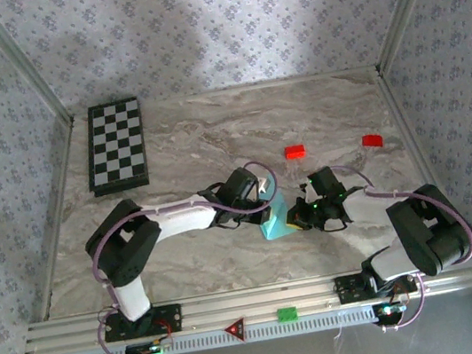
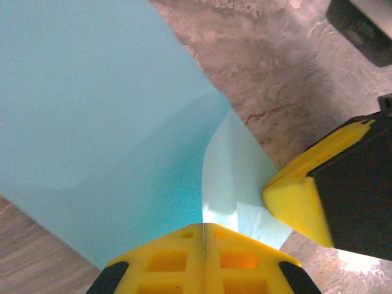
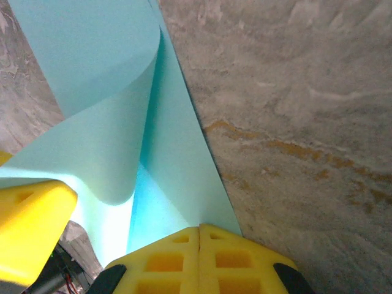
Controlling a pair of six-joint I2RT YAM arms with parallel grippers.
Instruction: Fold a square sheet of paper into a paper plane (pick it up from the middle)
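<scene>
The light cyan-blue paper (image 1: 274,221) lies on the marble table between my two arms, folded in layers with one flap curling. In the left wrist view the paper (image 2: 110,122) spreads up and left from my left gripper (image 2: 203,228), which is shut on its edge. My right gripper (image 3: 200,229) is shut on another edge of the same paper (image 3: 104,141). The two grippers sit close together: a right gripper finger (image 2: 300,196) shows beside the left jaws, and a left gripper finger (image 3: 30,226) shows beside the right jaws. From above, the left gripper (image 1: 266,213) and right gripper (image 1: 295,219) meet at the paper.
Two small red blocks (image 1: 294,152) (image 1: 373,141) lie behind the grippers. A checkered board (image 1: 116,146) sits at the back left. A green block (image 1: 287,314) and a red triangle (image 1: 235,328) rest on the front rail. Patterned walls enclose the table (image 1: 212,136).
</scene>
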